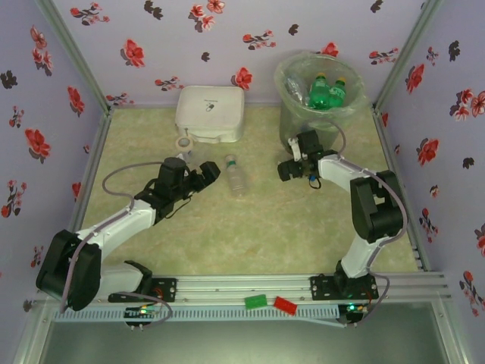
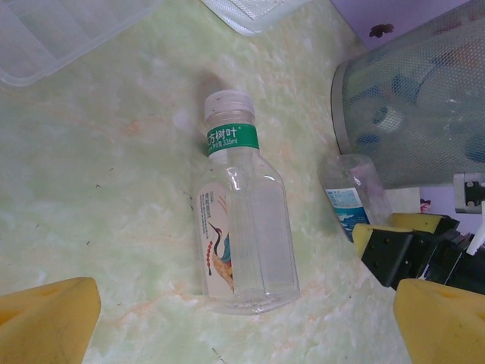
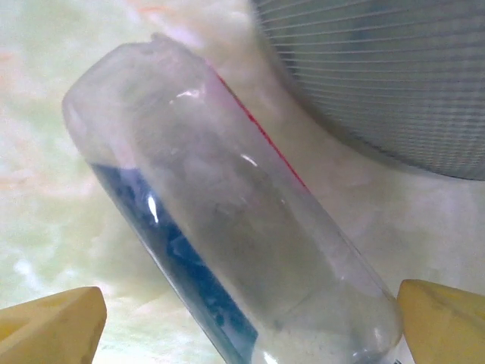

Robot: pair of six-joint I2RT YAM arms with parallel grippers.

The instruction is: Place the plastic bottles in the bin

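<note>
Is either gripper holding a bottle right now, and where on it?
Nothing held: left gripper open near the green-labelled bottle; right gripper open astride the blue-labelled bottle beside the bin.

Plastics check: mostly glossy items on a matt surface.
Bottle (image 2: 242, 227): clear glossy plastic, ribbed white cap (image 2: 227, 106), smooth printed label. Table top (image 2: 98, 189): matt, marbled pale green. Bin (image 2: 409, 114): grey wall, fine mesh texture; liner bag (image 1: 292, 72) clear, crinkled, shiny. Box (image 1: 210, 110): smooth white plastic. Finger pads (image 2: 45, 318): matt yellow foam.
</note>
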